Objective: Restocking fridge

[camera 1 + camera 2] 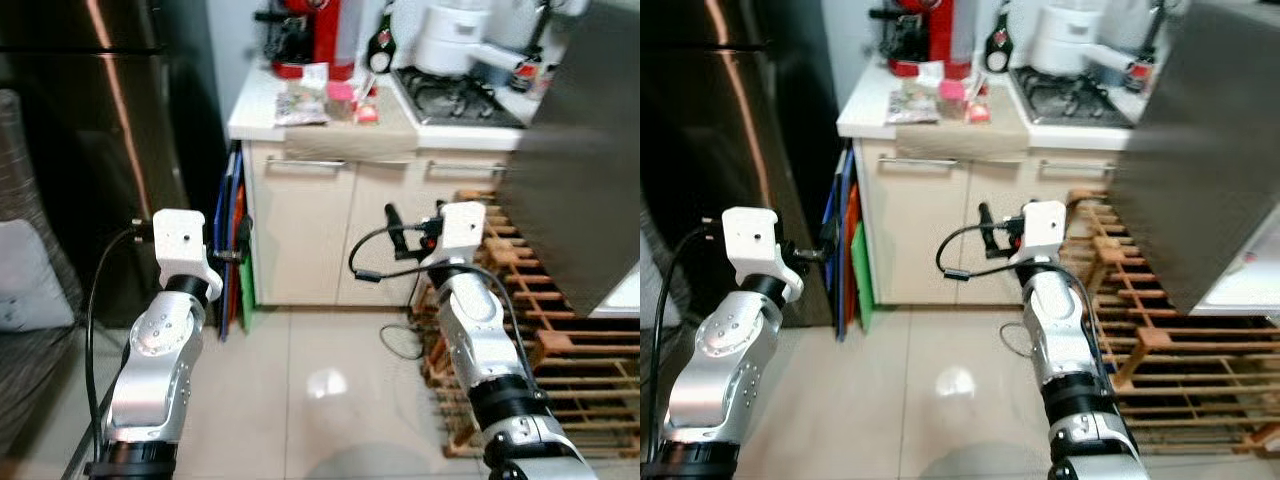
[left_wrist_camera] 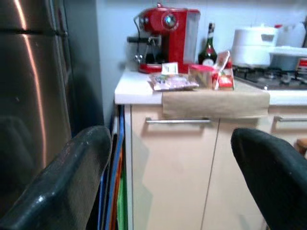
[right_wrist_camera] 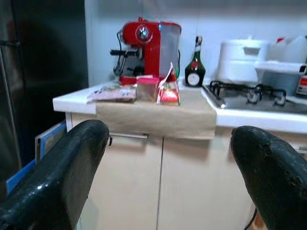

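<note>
- So both arms are raised in front of the robot, pointing at the kitchen cabinets across a pale tile floor (image 1: 300, 390).
- Left hand (image 2: 168, 167) is spread wide with nothing in it; in the left wrist view you can see straight between the two black fingers (image 2: 62, 182) to the cabinet door.
- Right hand (image 3: 168, 167) is the same, wide and holding nothing.
- The fridge (image 1: 90, 130) is the big dark steel thing on the robot's left, doors closed, just beside the cabinet.
- The stuff to stock sits on the white table (image 1: 250, 110), on a brown paper sheet (image 3: 158, 117) that hangs over the front edge above the cabinet handle (image 2: 177, 121).
- On it there's a flat clear packet of food (image 2: 172, 82), a small pink tub (image 3: 146, 88) and a red-and-white pouch (image 3: 168, 91) standing upright, all close together.
- Behind them is a red coffee machine (image 3: 146, 48) and a dark green bottle (image 3: 195, 62).
- Further right is a gas stove (image 1: 455, 98) with a white pot (image 1: 455, 35) on it.
- Some blue, orange and green boards (image 1: 232, 250) are wedged upright in the gap between fridge and cabinet.
- Wooden slat racks (image 1: 570, 350) sit on the floor on the right, under a grey slab (image 1: 585, 150) I can't really identify.
</note>
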Available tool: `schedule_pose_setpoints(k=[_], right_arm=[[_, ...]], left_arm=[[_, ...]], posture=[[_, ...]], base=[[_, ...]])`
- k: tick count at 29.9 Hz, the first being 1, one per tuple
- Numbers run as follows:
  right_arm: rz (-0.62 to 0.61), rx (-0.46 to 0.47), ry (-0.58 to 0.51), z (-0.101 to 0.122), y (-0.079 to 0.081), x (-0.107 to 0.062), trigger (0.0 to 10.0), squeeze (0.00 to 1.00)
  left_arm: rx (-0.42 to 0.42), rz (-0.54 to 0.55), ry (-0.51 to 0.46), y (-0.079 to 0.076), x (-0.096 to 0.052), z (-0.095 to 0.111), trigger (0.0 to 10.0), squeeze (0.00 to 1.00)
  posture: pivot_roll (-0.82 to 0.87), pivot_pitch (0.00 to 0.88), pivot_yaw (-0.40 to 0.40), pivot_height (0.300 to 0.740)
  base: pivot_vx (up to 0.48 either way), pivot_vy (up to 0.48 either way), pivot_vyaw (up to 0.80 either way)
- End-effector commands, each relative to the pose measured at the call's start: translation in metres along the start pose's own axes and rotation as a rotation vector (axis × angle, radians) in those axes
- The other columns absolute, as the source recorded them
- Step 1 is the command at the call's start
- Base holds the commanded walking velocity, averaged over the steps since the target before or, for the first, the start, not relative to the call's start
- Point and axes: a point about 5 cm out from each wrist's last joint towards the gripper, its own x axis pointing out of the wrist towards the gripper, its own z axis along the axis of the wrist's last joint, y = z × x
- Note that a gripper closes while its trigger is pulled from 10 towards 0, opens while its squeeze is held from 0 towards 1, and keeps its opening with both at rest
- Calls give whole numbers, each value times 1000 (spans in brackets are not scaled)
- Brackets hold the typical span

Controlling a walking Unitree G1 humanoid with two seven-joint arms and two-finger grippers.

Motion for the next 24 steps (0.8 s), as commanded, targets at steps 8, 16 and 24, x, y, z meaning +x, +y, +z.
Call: schedule_pose_setpoints(k=[8, 16, 24], right_arm=[[18, 4, -12, 5, 7, 4, 10000, 0], [22, 2, -16, 6, 8, 6, 10000, 0], [21, 5, -10, 4, 8, 5, 10000, 0]], left_arm=[[24, -30, -19, -2, 1, 2, 10000, 0], [20, -29, -29, -2, 2, 4, 10000, 0], [18, -31, -34, -2, 2, 5, 10000, 0]], posture=[[-57, 0, -9, 740], [-55, 0, -15, 740], [-55, 0, -11, 740]], base=[[480, 0, 0], [480, 0, 0], [480, 0, 0]])
